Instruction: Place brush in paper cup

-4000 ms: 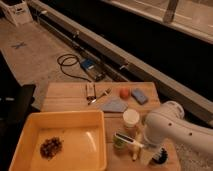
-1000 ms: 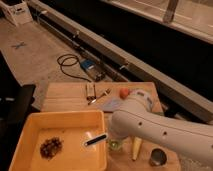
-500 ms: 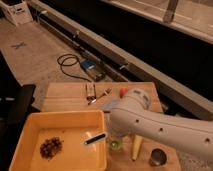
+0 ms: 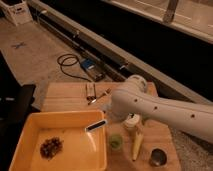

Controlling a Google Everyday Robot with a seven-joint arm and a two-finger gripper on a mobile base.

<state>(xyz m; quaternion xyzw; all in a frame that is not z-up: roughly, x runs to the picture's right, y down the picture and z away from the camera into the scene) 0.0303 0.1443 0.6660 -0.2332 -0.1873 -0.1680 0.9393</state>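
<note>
Nearest, on the front left of the wooden tabletop: a yellow tray with a dark crumbly clump inside. To its right along the front edge: a small green cup, a yellowish vegetable lying lengthwise beside it, and a dark grey round container near the right corner.

Just behind the green cup: the paper cup, upright, pale top showing, tucked under the white arm.

Left of the paper cup, over the tray's right rim: a slim black-and-white part of the arm's wrist, jutting down and to the left. Claw at the arm's lower left end, mostly covered by the arm, pressed together, just beside the paper cup on its left. Brush not in the cup.

Farther back on the tabletop: a few small objects, too small to make out. Beyond, on the floor: a coiled black cable and a blue device, then a long rail and a white box in the far left corner.
</note>
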